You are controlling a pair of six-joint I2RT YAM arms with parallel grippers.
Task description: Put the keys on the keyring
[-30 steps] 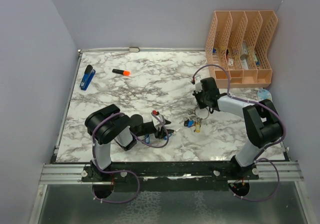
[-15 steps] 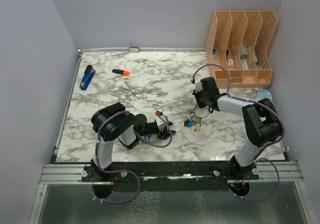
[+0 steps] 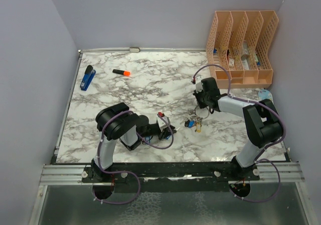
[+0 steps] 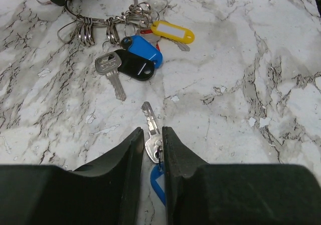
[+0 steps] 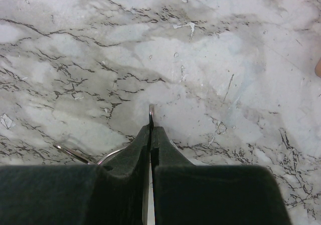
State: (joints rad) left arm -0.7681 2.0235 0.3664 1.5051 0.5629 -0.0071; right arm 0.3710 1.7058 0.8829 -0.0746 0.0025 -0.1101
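Pinching a key [image 4: 148, 115] beside the keyring [image 4: 133, 11] with left gripper [image 4: 153, 137], blue tag [image 4: 158, 187] mostly hidden; clamping the cut-off keyring with right gripper [image 5: 150, 129].

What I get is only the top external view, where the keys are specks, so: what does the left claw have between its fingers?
Observer: Its wrist view shows the left claw pinching the head of a silver key with a blue tag; the blade points toward the keyring.
Operator: And the other one?
Observer: The right claw is shut on the ring's wire, and a short bit of it pokes out past the tips.
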